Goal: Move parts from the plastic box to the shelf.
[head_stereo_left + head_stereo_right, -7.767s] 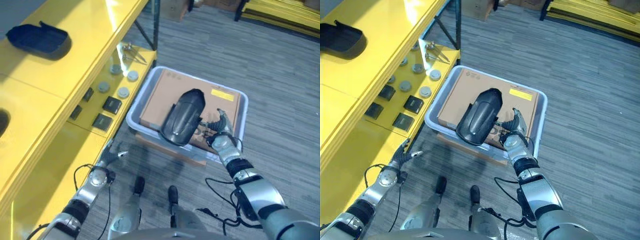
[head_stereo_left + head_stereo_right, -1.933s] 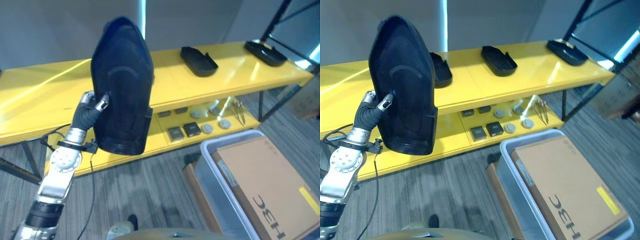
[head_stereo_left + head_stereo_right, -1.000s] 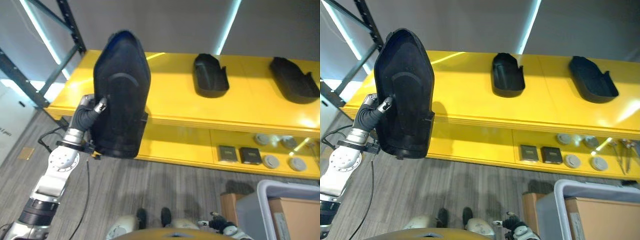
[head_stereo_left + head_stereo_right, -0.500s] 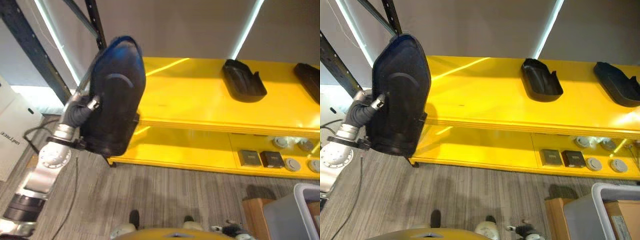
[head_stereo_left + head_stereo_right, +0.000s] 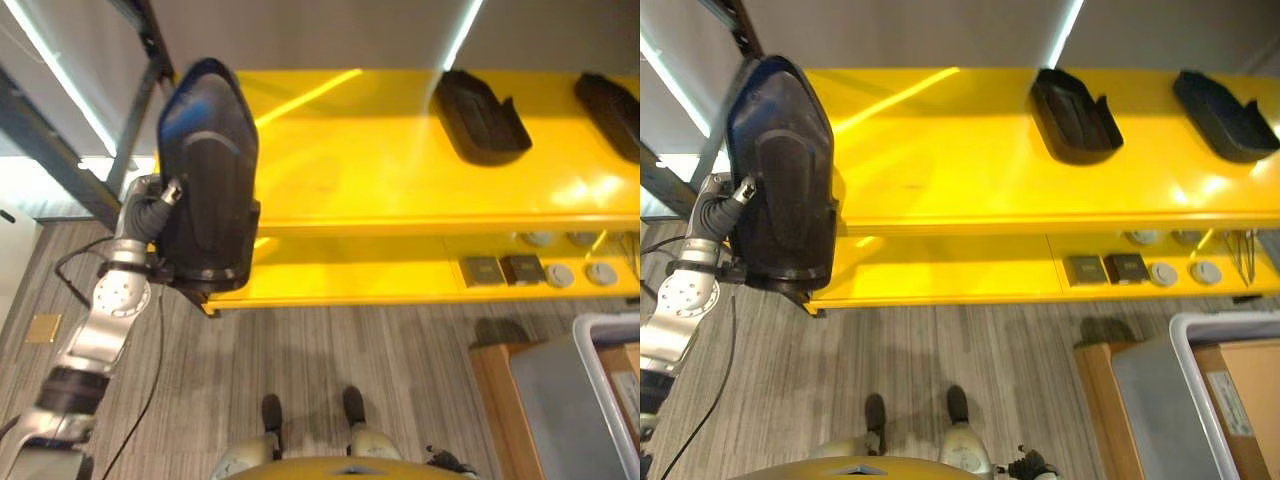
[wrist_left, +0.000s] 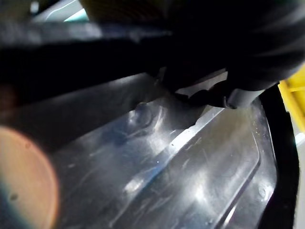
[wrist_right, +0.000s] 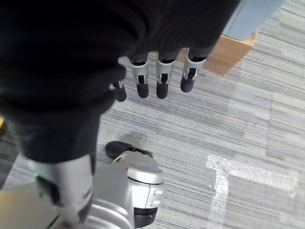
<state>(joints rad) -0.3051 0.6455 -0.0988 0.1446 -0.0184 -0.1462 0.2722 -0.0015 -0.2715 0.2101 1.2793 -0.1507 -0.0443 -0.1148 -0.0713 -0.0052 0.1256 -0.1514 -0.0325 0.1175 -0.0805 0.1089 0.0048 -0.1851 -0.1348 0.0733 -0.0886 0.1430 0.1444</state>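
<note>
My left hand [image 5: 148, 212] is shut on a large black plastic part [image 5: 207, 180] and holds it upright in front of the left end of the yellow shelf [image 5: 370, 175]. In the left wrist view the part's glossy inner face [image 6: 181, 162] sits right up against the camera. Two similar black parts [image 5: 480, 118] [image 5: 610, 100] lie on the shelf top further right. The grey plastic box [image 5: 1150, 390] stands on a cardboard box at the lower right, with a cardboard carton [image 5: 1240, 400] in it. My right hand [image 7: 162, 81] hangs over the floor, fingers relaxed and holding nothing.
The lower shelf carries small dark square pieces [image 5: 500, 270] and round discs [image 5: 580, 272] near its right end. A dark steel rack upright [image 5: 150, 40] rises at the shelf's left end. Brown cardboard [image 5: 490, 380] lies under the plastic box. Grey carpet lies in front of the shelf.
The camera has swung and now looks more steeply down. My left hand still grips the black part, which now stands a little further over the shelf's left end.
</note>
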